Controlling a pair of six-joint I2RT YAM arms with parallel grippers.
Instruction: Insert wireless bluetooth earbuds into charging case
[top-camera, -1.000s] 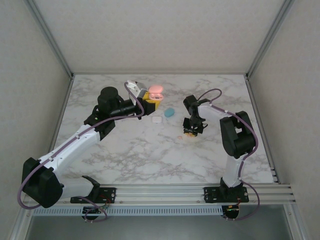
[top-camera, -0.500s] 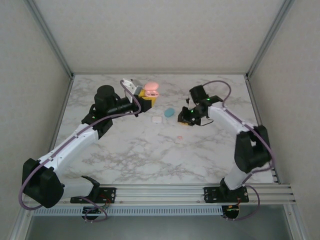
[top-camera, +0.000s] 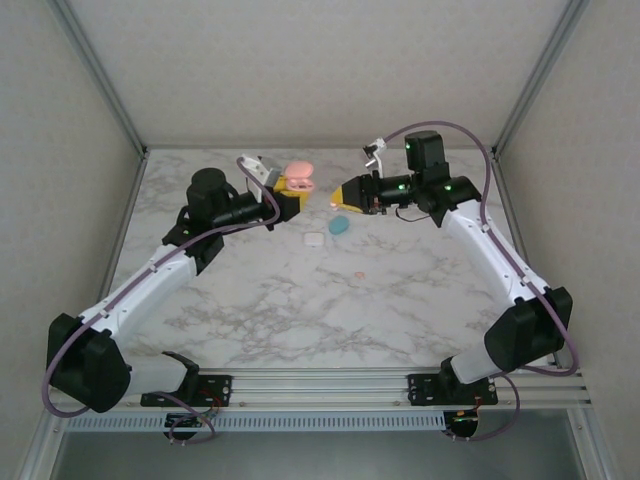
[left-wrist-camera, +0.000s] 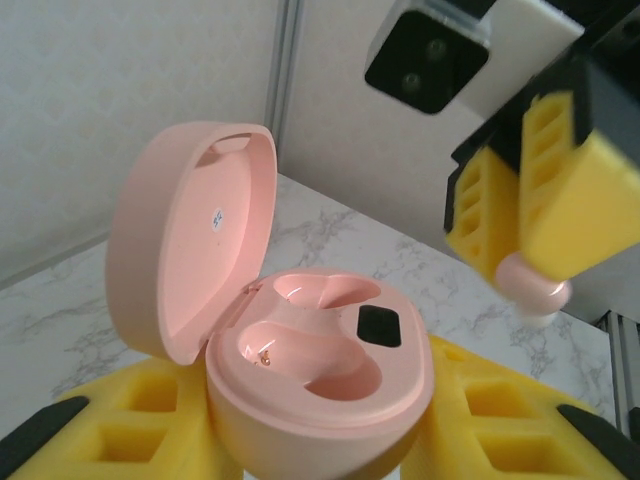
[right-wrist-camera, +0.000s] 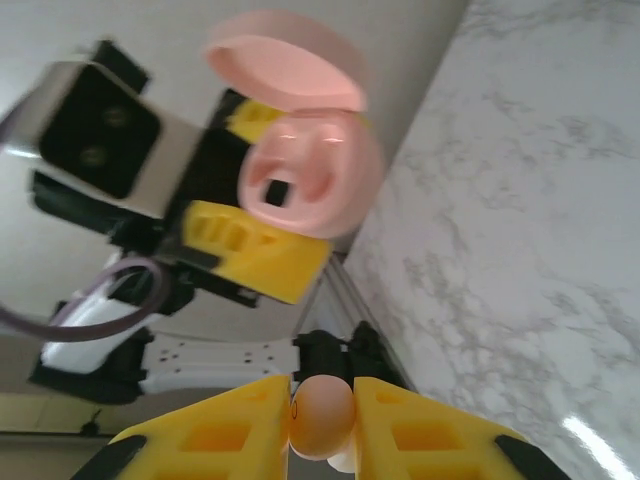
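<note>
Over the far half of the marble table (top-camera: 300, 310) the left arm (top-camera: 150, 285) and right arm (top-camera: 490, 250) reach in toward each other, both lifted off the surface. The left gripper (top-camera: 290, 195) is closed on the base of the pink case (left-wrist-camera: 320, 370), holding it up with the lid (left-wrist-camera: 190, 240) swung back. The right gripper (top-camera: 343, 193) is pinched nearly shut on a pink earbud (left-wrist-camera: 535, 290). A teal case (top-camera: 340, 225) and a white case (top-camera: 314, 239) lie on the table below the two grippers. The earbud sticks out past the fingertips, pale end lowest, just beside the pink case on the robot's right, above the rim and not touching. The two sockets (left-wrist-camera: 310, 350) face up and toward it, so they lie to its left and lower, and the right arm is the one placed to close that gap. Both sockets look empty, though a dark patch beside them is hard to read. The fingers hide the case's underside, the right wrist view is blurred, and I cannot tell which socket suits this earbud. A pinkish speck (top-camera: 352, 272) on the table is too small to identify.
</note>
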